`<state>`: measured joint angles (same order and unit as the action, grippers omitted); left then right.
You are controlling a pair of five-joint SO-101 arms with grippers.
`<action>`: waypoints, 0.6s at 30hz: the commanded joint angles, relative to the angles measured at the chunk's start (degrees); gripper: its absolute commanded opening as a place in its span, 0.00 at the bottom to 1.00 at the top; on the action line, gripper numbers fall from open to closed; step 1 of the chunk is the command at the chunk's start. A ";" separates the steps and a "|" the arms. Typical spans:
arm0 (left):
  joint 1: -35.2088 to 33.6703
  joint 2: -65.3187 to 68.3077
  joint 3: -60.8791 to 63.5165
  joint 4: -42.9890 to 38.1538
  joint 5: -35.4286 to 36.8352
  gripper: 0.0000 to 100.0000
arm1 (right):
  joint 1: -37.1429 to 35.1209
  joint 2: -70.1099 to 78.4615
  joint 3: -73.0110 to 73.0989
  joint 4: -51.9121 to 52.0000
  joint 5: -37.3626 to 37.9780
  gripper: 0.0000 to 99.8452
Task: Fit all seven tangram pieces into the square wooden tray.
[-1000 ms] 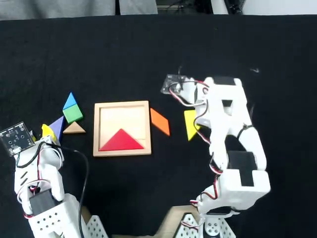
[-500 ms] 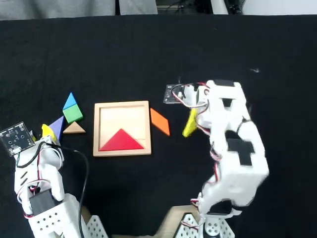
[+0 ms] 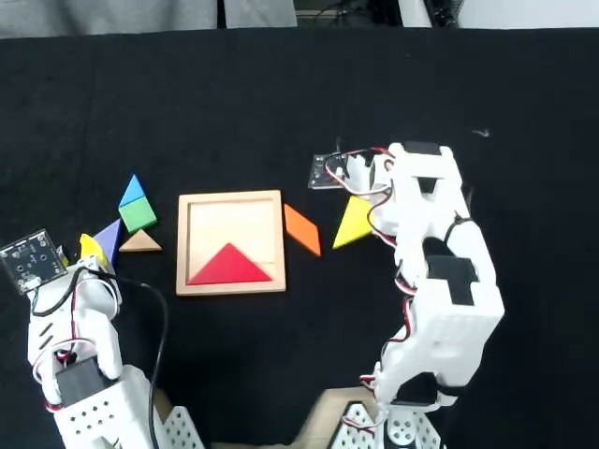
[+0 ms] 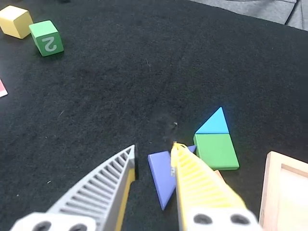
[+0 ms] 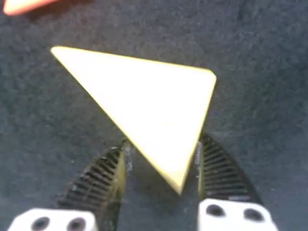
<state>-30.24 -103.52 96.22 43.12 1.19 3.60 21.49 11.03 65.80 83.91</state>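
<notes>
the right gripper [image 5: 161, 147] has its jaws closed in on one sharp corner of the yellow triangle [image 5: 144, 103], which looks held. the longest edge of the triangle runs away from the gripper. in the high view its free sharp corner points to the lower left, at the orange parallelogram [image 3: 301, 229]. the tray [image 3: 230, 198] lies further left, past that piece, so i think the carry must go left over it. the left gripper [image 4: 153, 154] is open and holds nothing.
</notes>
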 commanded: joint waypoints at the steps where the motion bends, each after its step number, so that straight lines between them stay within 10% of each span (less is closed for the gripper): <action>1: 0.48 -0.35 1.19 -1.41 0.44 0.13 | -1.41 -2.33 -1.63 4.92 0.62 0.19; 18: 0.48 -0.35 1.19 -1.41 0.44 0.13 | -3.78 -12.79 -1.27 22.42 10.73 0.19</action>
<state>-30.24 -103.52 96.22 43.12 1.19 1.14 13.32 10.68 87.34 94.11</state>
